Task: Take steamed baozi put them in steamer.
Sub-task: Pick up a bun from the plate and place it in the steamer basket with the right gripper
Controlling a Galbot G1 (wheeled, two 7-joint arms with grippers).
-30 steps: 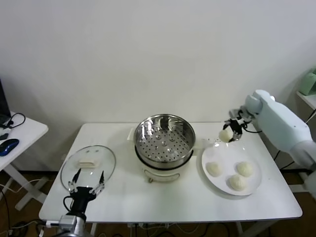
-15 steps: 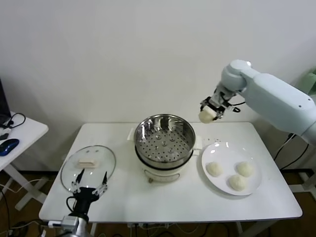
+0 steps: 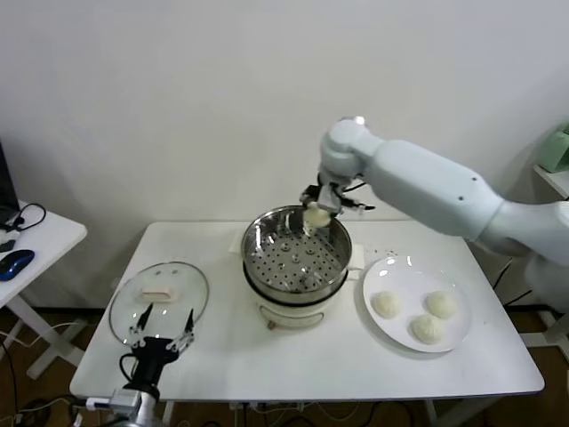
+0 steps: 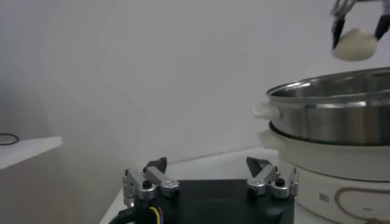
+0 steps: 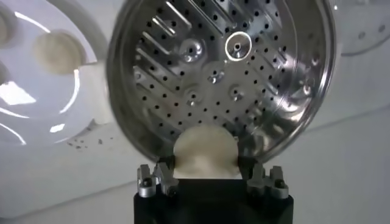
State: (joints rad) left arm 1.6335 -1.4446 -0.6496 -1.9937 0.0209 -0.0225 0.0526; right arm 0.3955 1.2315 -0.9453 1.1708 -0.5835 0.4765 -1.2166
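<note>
The white table [image 3: 222,356] carries everything, and the right arm reaches across it from the robot's right side. Directly below the right gripper [image 3: 317,210] stands the steamer [image 3: 296,258], a shiny steel pot on a white base with an empty perforated tray inside; the gripper hangs above the far part of its rim. The right gripper's fingers are held wide apart by one baozi [image 3: 316,215], which the right wrist view shows pinched between them over the tray's edge [image 5: 204,152]. To the right of that gripper and nearer the robot lies a white plate [image 3: 455,342], just beside the steamer, with three more baozi [image 3: 387,304] resting on it close together. Well to the left of the right gripper, on the other side of the steamer, the round glass lid [image 3: 129,298] lies flat on the table with its pale knob up. The left gripper [image 3: 160,334] sits parked at the table's near edge, just in front of the lid, with its fingers spread wide and nothing between them.
</note>
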